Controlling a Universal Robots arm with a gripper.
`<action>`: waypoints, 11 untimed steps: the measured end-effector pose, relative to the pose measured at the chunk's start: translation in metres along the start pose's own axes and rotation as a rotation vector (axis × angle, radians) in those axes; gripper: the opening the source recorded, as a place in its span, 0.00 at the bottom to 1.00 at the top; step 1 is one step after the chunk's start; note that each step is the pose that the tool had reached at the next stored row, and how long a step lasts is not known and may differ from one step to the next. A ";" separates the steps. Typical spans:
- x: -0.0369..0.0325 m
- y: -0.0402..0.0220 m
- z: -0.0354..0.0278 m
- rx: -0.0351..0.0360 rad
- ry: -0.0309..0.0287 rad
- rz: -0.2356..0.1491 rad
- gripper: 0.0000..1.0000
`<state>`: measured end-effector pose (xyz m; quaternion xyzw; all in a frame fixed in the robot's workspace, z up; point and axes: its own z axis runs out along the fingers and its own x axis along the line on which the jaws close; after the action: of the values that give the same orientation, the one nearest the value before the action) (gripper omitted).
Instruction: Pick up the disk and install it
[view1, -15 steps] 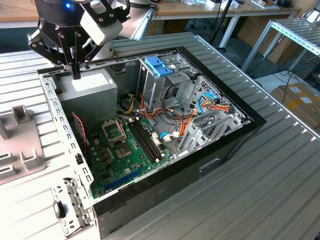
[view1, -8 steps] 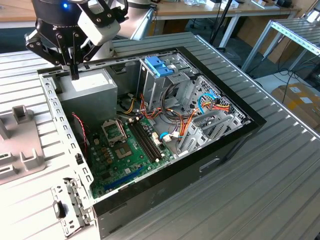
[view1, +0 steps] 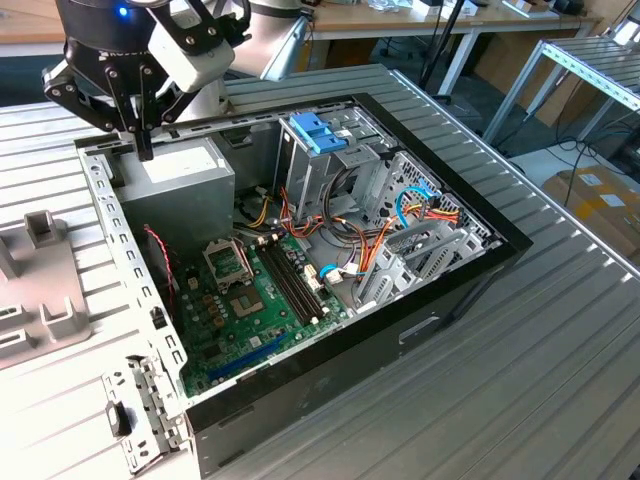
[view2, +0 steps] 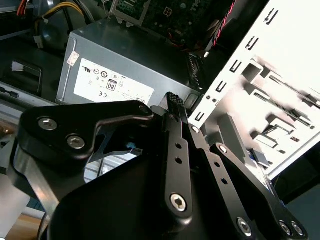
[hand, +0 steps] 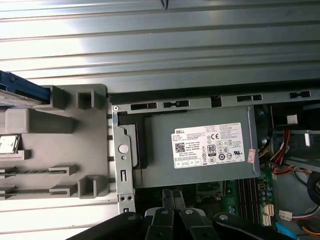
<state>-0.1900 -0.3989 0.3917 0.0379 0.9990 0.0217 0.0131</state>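
Hovering hand (view1: 145, 150) above power supply (view1: 190, 175), case rim (view1: 105, 200)

The exterior view looks down at a slant, from well back, over the open computer case (view1: 330, 375) on the counter (view1: 520, 400). The first wrist view faces straight down; the second wrist view peers close past the gripper (view2: 173, 100). All share the power-supply box (view1: 185, 172) (view2: 115, 65) (hand: 210, 145).
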 end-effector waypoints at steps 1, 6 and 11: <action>0.0004 0.0000 0.0000 -0.0001 0.0000 0.000 0.11; 0.0051 -0.0004 -0.0001 0.0000 0.0000 0.000 0.11; 0.0078 -0.0006 -0.0001 -0.0001 0.0000 0.000 0.11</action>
<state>-0.1978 -0.3989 0.3916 0.0379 0.9990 0.0217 0.0131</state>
